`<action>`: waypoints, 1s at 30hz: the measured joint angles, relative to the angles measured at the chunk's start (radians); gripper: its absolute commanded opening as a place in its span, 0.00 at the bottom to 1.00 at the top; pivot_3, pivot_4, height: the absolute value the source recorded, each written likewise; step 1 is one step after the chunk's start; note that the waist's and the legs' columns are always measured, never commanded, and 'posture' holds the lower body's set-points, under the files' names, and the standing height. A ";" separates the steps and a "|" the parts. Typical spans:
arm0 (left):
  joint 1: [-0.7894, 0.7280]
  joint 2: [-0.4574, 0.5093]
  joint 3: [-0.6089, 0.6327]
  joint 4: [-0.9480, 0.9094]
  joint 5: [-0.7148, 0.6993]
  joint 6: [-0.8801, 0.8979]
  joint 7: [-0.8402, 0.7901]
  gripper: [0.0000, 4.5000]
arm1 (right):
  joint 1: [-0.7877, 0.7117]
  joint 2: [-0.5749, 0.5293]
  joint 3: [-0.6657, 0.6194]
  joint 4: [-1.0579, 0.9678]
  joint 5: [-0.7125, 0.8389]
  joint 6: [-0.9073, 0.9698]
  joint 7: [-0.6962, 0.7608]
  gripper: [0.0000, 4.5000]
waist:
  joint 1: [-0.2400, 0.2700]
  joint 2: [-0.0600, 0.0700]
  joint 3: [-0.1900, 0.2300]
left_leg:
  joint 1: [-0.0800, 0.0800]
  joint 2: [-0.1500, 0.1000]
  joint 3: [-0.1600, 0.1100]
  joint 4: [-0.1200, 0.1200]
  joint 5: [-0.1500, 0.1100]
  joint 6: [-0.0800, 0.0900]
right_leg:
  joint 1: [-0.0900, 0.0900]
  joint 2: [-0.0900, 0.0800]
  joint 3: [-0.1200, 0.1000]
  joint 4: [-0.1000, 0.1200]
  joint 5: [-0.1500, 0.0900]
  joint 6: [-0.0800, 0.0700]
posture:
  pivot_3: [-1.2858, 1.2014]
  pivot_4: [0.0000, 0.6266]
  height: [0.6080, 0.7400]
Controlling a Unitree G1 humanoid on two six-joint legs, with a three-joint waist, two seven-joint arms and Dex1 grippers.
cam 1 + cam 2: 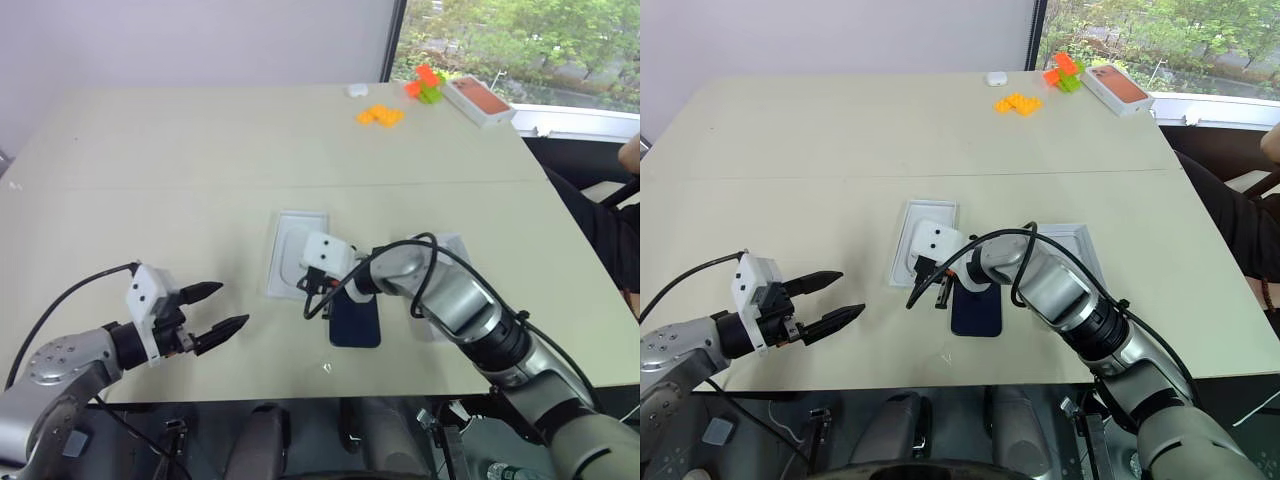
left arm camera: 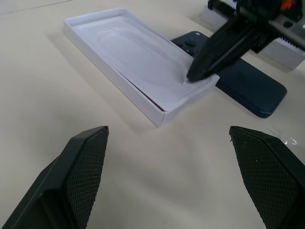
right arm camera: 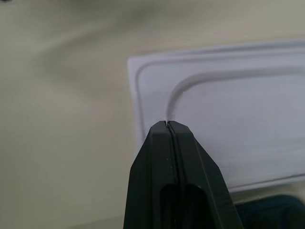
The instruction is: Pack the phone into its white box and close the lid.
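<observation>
One right end effector shut, tip on white box insert, phone beside.

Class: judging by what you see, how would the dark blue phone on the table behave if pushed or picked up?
The phone looks glossy, so probably slippery to grip. It lies flat on the table, so it would likely slide rather than tip or roll. Its slim slab shape suggests it is stiff.

No readable text, labels, brands or numbers anywhere. White box: plain moulded insert, no print. Phone: glossy dark back, no legible logo. Box with orange-red top at the far table edge: picture only, any lettering too small to make out.
</observation>
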 measured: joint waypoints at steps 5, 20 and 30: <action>-0.002 0.000 0.000 0.000 0.000 0.014 -0.004 0.96 | -0.001 0.014 0.000 0.013 -0.003 0.013 -0.016 0.01 | 0.000 0.000 0.000 | 0.001 0.000 0.000 0.000 0.000 0.000 | 0.001 0.001 0.000 0.001 0.000 0.000 | 0.52 0.24 1.00; -0.002 -0.008 0.019 -0.001 0.000 0.024 -0.008 0.96 | -0.001 0.031 -0.011 0.061 -0.007 -0.004 -0.048 0.01 | 0.000 0.000 0.000 | 0.001 0.000 0.000 0.001 0.000 0.000 | 0.001 0.001 0.000 0.001 0.000 0.000 | 0.52 0.24 1.00; -0.022 -0.019 0.019 0.000 0.001 0.034 -0.007 0.96 | -0.104 0.203 -0.152 0.339 -0.050 -0.046 -0.226 0.01 | 0.001 0.000 0.000 | 0.001 0.000 0.000 0.001 0.000 0.000 | 0.000 0.000 0.000 0.002 0.001 -0.001 | 0.52 0.24 1.00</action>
